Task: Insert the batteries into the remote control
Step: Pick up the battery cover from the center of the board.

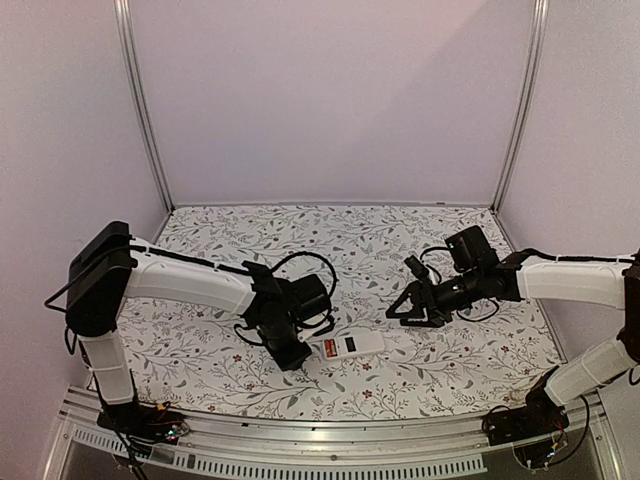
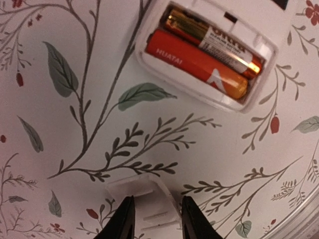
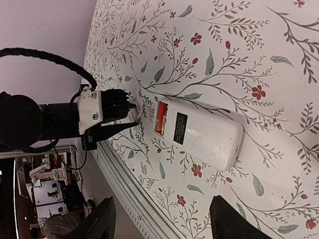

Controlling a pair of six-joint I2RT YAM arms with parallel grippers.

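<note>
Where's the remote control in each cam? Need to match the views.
Top external: remote control lies low centre, on the floral table.
Left wrist: remote control sits upper right, cut by the top edge, its compartment open.
Right wrist: remote control lies mid-frame, diagonal.
Shared landmark: the orange batteries in its open compartment, a red patch at its left end in the top view.

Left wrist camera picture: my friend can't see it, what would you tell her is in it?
Two batteries lie side by side in the open back of the white remote control, on a flowery tablecloth. Below them, a small white cover plate sits between the two black fingers of the left claw.
</note>
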